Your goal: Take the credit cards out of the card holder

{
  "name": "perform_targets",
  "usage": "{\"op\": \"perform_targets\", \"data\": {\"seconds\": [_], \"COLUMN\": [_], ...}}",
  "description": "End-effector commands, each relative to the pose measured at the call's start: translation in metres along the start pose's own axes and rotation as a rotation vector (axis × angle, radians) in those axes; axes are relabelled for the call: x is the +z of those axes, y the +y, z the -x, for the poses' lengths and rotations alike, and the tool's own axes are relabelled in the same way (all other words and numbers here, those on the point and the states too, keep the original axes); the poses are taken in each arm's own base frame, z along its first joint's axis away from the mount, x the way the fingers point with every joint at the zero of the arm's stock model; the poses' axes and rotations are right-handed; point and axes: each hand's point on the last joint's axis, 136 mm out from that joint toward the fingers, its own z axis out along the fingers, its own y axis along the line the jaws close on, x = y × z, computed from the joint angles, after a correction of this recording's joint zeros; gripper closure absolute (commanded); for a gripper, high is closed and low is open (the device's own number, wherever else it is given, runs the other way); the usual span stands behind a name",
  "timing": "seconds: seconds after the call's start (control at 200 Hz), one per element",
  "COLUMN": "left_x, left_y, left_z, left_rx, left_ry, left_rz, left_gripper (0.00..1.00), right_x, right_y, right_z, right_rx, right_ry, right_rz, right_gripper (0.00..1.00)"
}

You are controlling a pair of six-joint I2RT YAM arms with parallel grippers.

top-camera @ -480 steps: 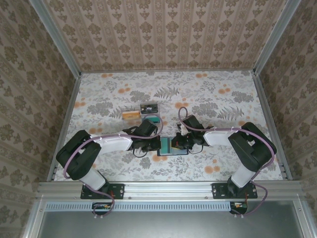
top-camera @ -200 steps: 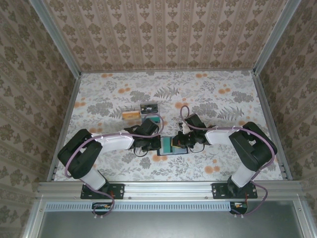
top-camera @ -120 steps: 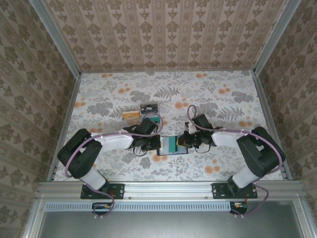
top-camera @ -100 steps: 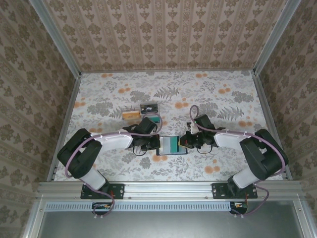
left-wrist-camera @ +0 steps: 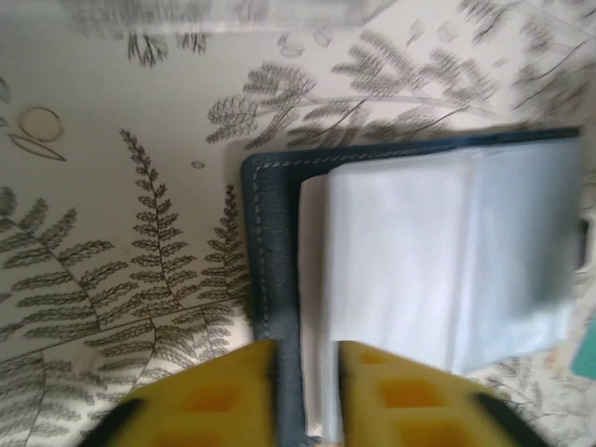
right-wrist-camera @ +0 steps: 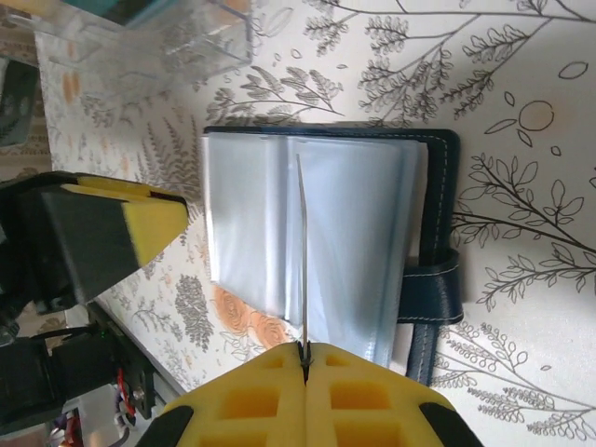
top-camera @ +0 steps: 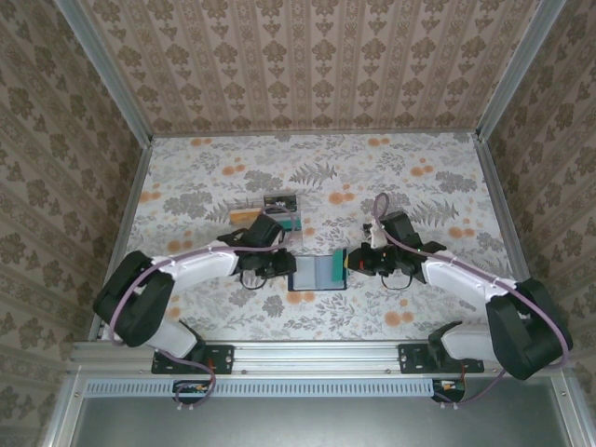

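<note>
Both arms swung outward; my right end effector [right-wrist-camera: 304, 352] pinches a teal card from the card holder, left end effector [left-wrist-camera: 305, 358] slightly spread at its edge, clear box [top-camera: 281, 209] behind.

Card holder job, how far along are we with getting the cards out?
Done: the card holder lies open on the table, sleeves showing. In hand: the right gripper is shut on a teal card standing edge-on, out of its sleeve; the left gripper sits slightly open at the holder's edge. Left: emptying the sleeves.
</note>
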Motion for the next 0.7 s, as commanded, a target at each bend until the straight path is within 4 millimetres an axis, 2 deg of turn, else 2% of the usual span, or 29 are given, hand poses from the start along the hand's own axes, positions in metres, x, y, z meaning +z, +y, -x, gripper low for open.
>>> {"op": "perform_targets", "data": {"seconds": [0.0, 0.095, 0.265, 0.45, 0.565, 0.695], "left_x": [-0.032, -0.049, -0.072, -0.088, -0.091, -0.086], "left_y": [-0.028, -0.044, -0.081, -0.111, -0.118, -0.124], "left_z": [0.023, 0.038, 0.058, 0.061, 0.06, 0.051], "left_rx": [0.009, -0.007, -0.013, 0.012, 0.014, 0.028], "left_ry": [-0.08, -0.123, -0.164, -0.149, -0.153, -0.142], "left_rz": [-0.109, -0.238, -0.489, -0.655, -0.698, -0.707], "left_gripper": [0.58, 0.53, 0.53, 0.58, 0.61, 0.64], "right_x": [-0.016, -0.026, -0.043, -0.051, -0.053, -0.054], "right_y": [0.022, 0.04, 0.076, 0.102, 0.11, 0.119], "right_z": [0.014, 0.023, 0.037, 0.047, 0.049, 0.051], "right_rx": [-0.043, -0.068, -0.12, -0.15, -0.169, -0.177], "right_ry": [-0.052, -0.086, -0.147, -0.183, -0.184, -0.178], "right_rz": [0.032, 0.083, 0.204, 0.31, 0.344, 0.393], "right_gripper": [1.0, 1.0, 1.0, 1.0, 1.0, 1.0]}}
